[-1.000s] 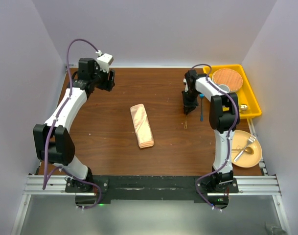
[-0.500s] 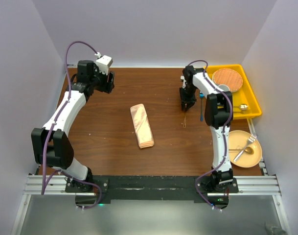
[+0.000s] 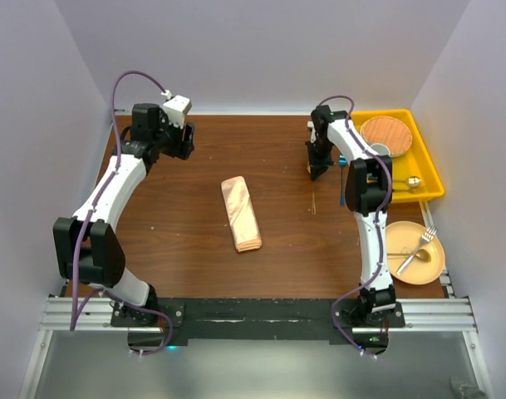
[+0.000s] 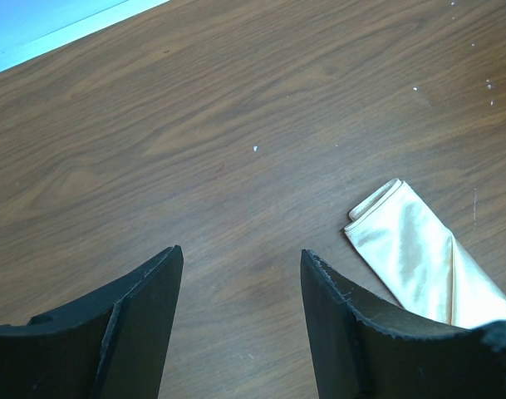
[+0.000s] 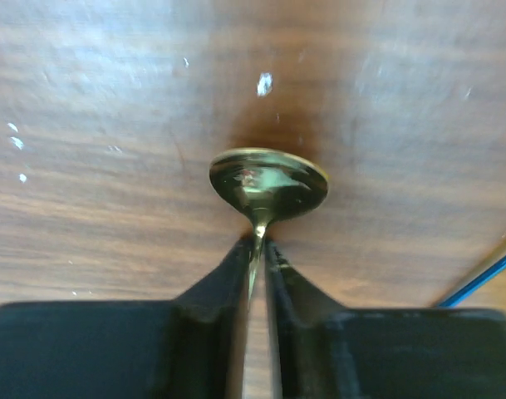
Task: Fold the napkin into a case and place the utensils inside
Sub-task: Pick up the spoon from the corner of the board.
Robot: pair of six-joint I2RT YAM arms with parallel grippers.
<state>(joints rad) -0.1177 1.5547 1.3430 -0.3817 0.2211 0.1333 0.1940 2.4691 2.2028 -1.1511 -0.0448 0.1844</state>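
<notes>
The napkin lies folded into a narrow peach case (image 3: 241, 214) mid-table; one end of the case (image 4: 427, 258) shows in the left wrist view. My right gripper (image 5: 258, 245) is shut on the thin neck of a gold spoon (image 5: 269, 183), whose bowl sits just beyond the fingertips over the wood. From above, the right gripper (image 3: 316, 169) stands at the far right of the table, the spoon's handle (image 3: 313, 204) trailing toward the near side. A blue-handled utensil (image 3: 342, 187) lies just to its right. My left gripper (image 3: 186, 138) stands open at the far left, nothing between its fingers (image 4: 144, 316).
A yellow tray (image 3: 429, 170) at the far right holds a round wood-toned plate (image 3: 385, 133), a small cup (image 3: 379, 150) and a gold utensil (image 3: 411, 181). A pale yellow plate (image 3: 422, 264) with a fork and a spoon sits at the near right. White walls enclose the table.
My right gripper has shifted toward the far edge and its jaws have closed on the spoon's neck. The left arm and the case have stayed put.
</notes>
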